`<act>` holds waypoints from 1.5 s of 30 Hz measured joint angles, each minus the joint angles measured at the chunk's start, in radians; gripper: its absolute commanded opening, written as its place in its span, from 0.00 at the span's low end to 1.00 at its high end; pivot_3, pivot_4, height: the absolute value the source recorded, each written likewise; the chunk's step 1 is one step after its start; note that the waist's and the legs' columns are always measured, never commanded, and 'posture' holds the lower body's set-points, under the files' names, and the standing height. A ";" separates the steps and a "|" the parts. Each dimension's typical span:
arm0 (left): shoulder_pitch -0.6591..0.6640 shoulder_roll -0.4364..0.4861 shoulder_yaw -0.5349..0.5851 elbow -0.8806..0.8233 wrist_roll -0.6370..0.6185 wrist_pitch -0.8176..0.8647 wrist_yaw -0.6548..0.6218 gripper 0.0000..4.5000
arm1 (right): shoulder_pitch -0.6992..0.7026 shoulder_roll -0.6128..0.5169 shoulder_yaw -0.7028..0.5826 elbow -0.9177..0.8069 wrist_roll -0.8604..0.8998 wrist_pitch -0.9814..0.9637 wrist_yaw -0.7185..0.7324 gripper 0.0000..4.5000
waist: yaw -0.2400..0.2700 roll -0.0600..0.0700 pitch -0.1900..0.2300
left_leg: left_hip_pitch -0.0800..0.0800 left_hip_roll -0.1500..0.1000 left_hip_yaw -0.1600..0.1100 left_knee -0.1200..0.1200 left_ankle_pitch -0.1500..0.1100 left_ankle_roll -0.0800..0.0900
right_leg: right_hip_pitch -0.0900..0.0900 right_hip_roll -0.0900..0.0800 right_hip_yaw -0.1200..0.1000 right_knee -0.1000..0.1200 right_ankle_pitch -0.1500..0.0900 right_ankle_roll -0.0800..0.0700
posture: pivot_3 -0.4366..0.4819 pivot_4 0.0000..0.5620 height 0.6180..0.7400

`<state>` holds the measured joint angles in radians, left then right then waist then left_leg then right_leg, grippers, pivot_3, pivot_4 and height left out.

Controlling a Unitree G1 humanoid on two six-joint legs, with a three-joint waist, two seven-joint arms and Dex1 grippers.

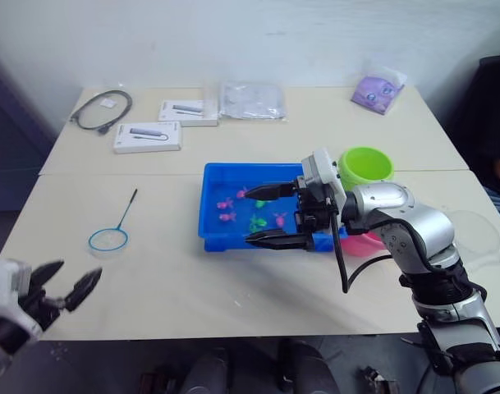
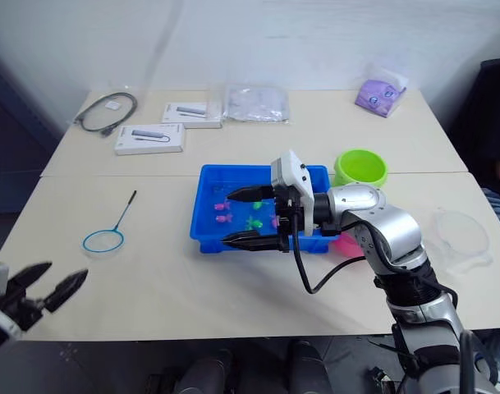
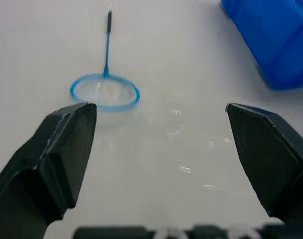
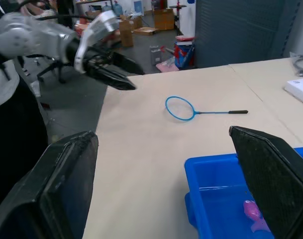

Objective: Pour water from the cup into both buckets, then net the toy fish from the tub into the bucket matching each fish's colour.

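Right hand [image 1: 273,215], fingers spread and empty, hovers over the shallow bright-blue plastic tub [image 1: 213,215] holding tiny pink and green toy fish [image 1: 227,217]; left hand [image 1: 66,283], likewise open, hangs near the round blue-rimmed net [image 1: 109,238] lying on the beige desk [image 1: 176,279]

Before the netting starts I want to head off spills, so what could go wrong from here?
1. The open right gripper hangs over the shallow bright-blue plastic tub; dropping carelessly, it could slosh water or tip the tub.
2. The right arm hides most of the pink plastic bucket, so an elbow swing might knock it.
3. The small blue-rimmed hoop net lies flat on the table, its thin handle hard for the open left gripper to pinch.
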<state>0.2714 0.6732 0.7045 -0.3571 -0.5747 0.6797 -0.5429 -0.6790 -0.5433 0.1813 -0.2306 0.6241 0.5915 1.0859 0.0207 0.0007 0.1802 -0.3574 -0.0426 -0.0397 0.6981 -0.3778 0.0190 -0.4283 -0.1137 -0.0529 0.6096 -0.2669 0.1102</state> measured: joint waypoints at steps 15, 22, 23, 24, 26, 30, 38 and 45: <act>-0.959 0.126 -0.596 1.146 0.414 -0.138 -0.041 1.00 | 0.260 -0.040 -0.146 -0.313 0.036 0.119 -0.266 0.99 | -0.020 -0.004 -0.001 | 0.000 -0.004 0.002 -0.001 0.000 0.001 | -0.004 0.000 -0.021 0.008 0.000 0.001 | 0.48 0.27 0.96; -1.103 0.094 -0.715 1.367 0.532 -0.224 -0.104 0.54 | 0.294 -0.050 -0.169 -0.381 0.056 0.154 -0.338 1.00 | -0.021 -0.005 -0.001 | 0.001 -0.003 0.012 0.001 0.000 0.001 | -0.006 -0.001 -0.022 0.009 0.000 0.001 | 0.48 0.27 0.96; -1.118 0.087 -0.716 1.392 0.536 -0.226 -0.101 0.44 | 0.296 -0.055 -0.172 -0.388 0.057 0.154 -0.345 1.00 | -0.020 -0.005 -0.001 | 0.002 -0.003 0.012 0.001 0.000 0.001 | -0.006 -0.001 -0.021 0.009 0.000 0.001 | 0.48 0.27 0.96; -1.130 0.086 -0.718 1.409 0.542 -0.229 -0.097 0.34 | 0.296 -0.058 -0.174 -0.394 0.058 0.155 -0.350 1.00 | -0.019 -0.005 -0.001 | 0.002 -0.003 0.012 0.001 0.000 0.001 | -0.006 -0.001 -0.021 0.010 0.000 0.001 | 0.48 0.27 0.96; -1.140 0.086 -0.723 1.432 0.553 -0.240 -0.096 0.13 | 0.298 -0.064 -0.181 -0.397 0.060 0.155 -0.358 1.00 | -0.020 -0.005 -0.002 | 0.003 -0.002 0.014 0.001 0.000 0.001 | -0.006 -0.001 -0.020 0.011 0.000 0.001 | 0.48 0.27 0.96; -1.142 0.091 -0.724 1.440 0.569 -0.260 -0.113 0.00 | 0.300 -0.084 -0.183 -0.397 0.062 0.155 -0.359 1.00 | -0.021 -0.005 -0.001 | 0.003 -0.002 0.016 0.000 0.000 0.001 | -0.007 -0.001 -0.020 0.011 0.000 0.001 | 0.48 0.27 0.96; -0.890 0.203 -0.762 0.840 0.513 -0.211 -0.419 0.00 | 0.336 -0.239 -0.204 -0.392 0.178 0.234 -0.222 1.00 | -0.017 -0.007 0.000 | -0.005 -0.001 0.015 0.004 -0.001 0.004 | -0.012 -0.004 -0.019 0.009 0.000 0.001 | 0.48 0.27 0.96; -0.896 0.264 -0.762 0.108 0.261 0.015 -0.621 0.00 | 0.292 -0.268 -0.210 -0.387 0.182 0.218 -0.196 1.00 | 0.000 -0.003 -0.002 | -0.011 -0.001 0.010 0.009 -0.001 0.003 | -0.014 -0.004 -0.014 0.008 0.001 0.001 | 0.48 0.27 0.96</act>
<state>-0.6247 0.9372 -0.0577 -0.2486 -0.3136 0.6946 -1.1635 -0.3870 -0.8117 -0.0286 -0.6175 0.8057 0.8094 0.8897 0.0203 -0.0026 0.1782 -0.3680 -0.0438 -0.0296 0.7075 -0.3793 0.0221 -0.4422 -0.1176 -0.0671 0.6174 -0.2656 0.1108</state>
